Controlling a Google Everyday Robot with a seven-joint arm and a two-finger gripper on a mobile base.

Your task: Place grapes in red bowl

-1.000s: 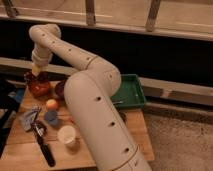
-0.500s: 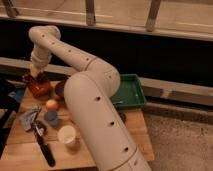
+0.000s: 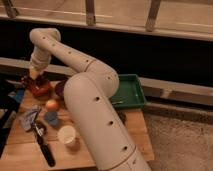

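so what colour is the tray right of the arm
Green tray, camera view; the gripper is over the red bowl.

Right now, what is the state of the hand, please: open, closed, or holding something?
Hand: closed, well above the red bowl at the table's far left; whether it holds the grapes cannot be told.

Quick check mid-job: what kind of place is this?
Probably an indoor test area: a wooden table beside a railing, with a green tray. The hand, shut, sits over the red bowl.
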